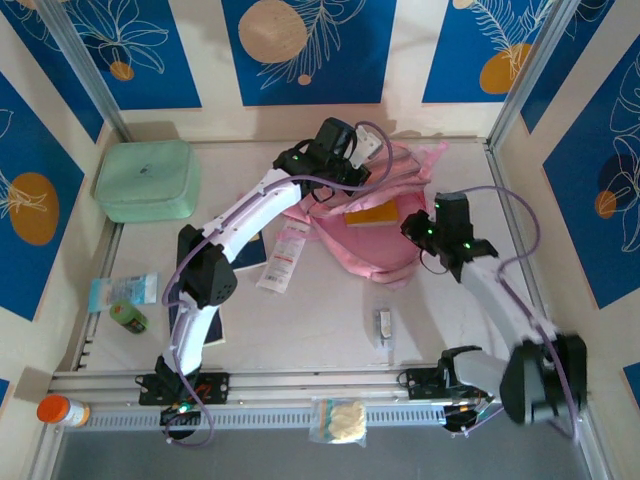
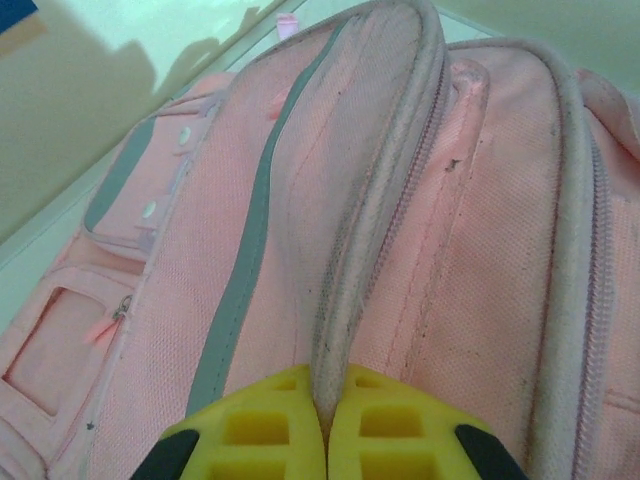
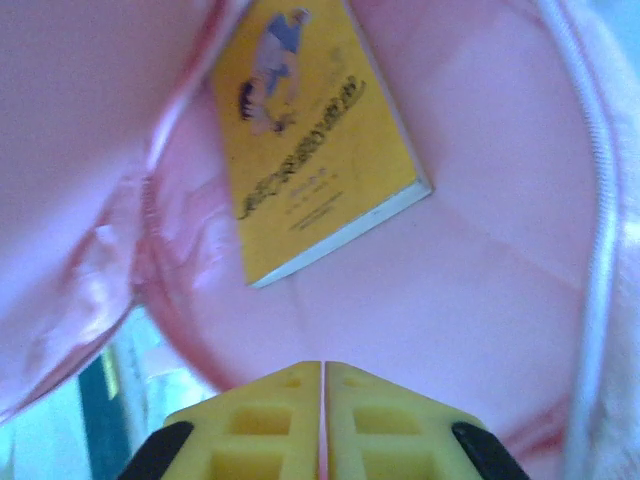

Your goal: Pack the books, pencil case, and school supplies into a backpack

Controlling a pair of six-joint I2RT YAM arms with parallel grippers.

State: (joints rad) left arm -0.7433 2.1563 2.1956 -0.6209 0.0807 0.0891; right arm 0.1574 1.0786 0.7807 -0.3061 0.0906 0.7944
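The pale pink backpack (image 1: 385,245) lies open at the table's middle right. My left gripper (image 2: 326,372) is shut on its grey-edged zipper rim (image 2: 380,200) and holds the opening up at the far side (image 1: 352,165). A yellow book (image 3: 305,150) with a cartoon cover lies inside the backpack (image 3: 480,260). My right gripper (image 3: 323,365) sits at the bag's mouth (image 1: 420,232), just short of that book, jaws together with nothing between them. The white pencil case (image 1: 283,256) lies left of the bag. Two navy books (image 1: 250,250) (image 1: 200,322) lie partly under the left arm. The small grey-white school supply (image 1: 383,325) lies in front of the bag.
A mint-green zip case (image 1: 147,180) stands at the back left. A teal packet (image 1: 122,292) and a small green item (image 1: 128,317) lie at the left edge. An orange-capped bottle (image 1: 60,410) and a clear bag (image 1: 340,420) sit by the front rail.
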